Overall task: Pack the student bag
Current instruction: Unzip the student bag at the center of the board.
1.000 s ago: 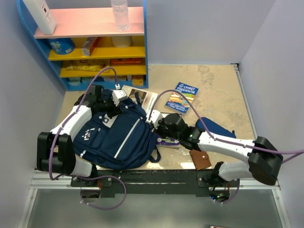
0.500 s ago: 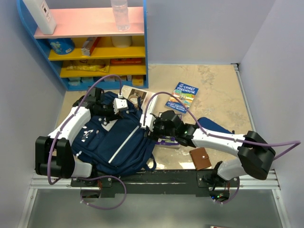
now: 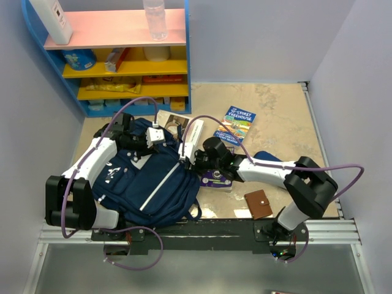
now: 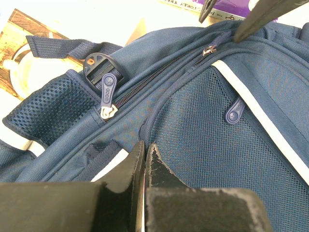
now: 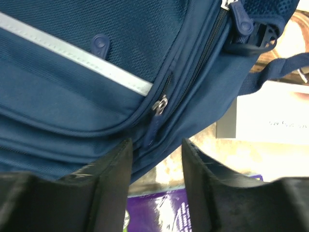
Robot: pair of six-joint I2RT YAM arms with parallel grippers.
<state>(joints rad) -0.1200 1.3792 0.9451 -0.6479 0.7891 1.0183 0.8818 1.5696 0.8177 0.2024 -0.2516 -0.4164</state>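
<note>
At the table's (image 3: 282,110) left, bag (image 3: 147,180) lies flat; left gripper (image 4: 145,154) is clenched, seemingly on its cloth. Right gripper (image 5: 155,159) gapes around the zip pull (image 5: 159,104); closing off-centre could miss it or snag fabric.

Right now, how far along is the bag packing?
Nothing looks packed: the student bag has its zips closed in the wrist views. In hand: the left end effector is shut on bag fabric, and the right end effector is open, lined up on a zip pull. Left: opening it, then presumably loading the Treehouse book, purple book and wallet.
</note>
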